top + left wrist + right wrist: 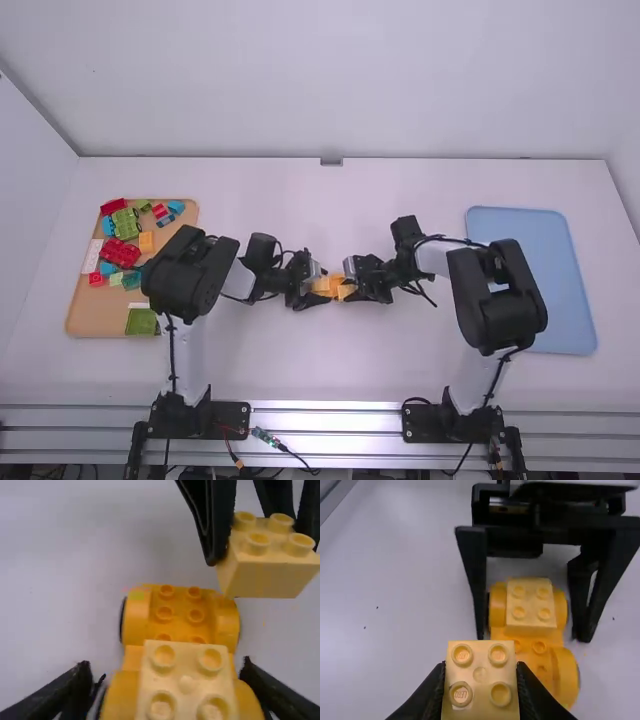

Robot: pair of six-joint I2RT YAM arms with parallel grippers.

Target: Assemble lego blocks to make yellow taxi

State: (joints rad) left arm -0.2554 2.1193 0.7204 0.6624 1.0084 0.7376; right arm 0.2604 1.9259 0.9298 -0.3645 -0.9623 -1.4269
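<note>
**Yellow taxi build: block number two lined up, I think**

Closest in, the right jaws (481, 677) have one pale yellow block (270, 575) pinched, studs up (four of them). My guess is it's gripped by the sides so the underside is free to press down. It's above the counter (400, 380), beside the chassis.

Next is the taxi itself: one yellow chassis (180, 605) mid-counter between the arms. The left jaws (531, 634) straddle one end and are still closing on its sides, probably so it won't skid when pushed on. One pale yellow block (530, 605) already sits at that end, four studs showing. I count six bare studs on the rest, so I'd say the second block goes there. Skewed placement is the obvious risk.

Farther out, two trays: a tan one (100, 325) on the left, a blue one (545, 280) on the right. The tan one has spares, incl. one orange-yellow block (146, 242) and some red, green and blue pieces, too crowded for me to give an exact count.
</note>
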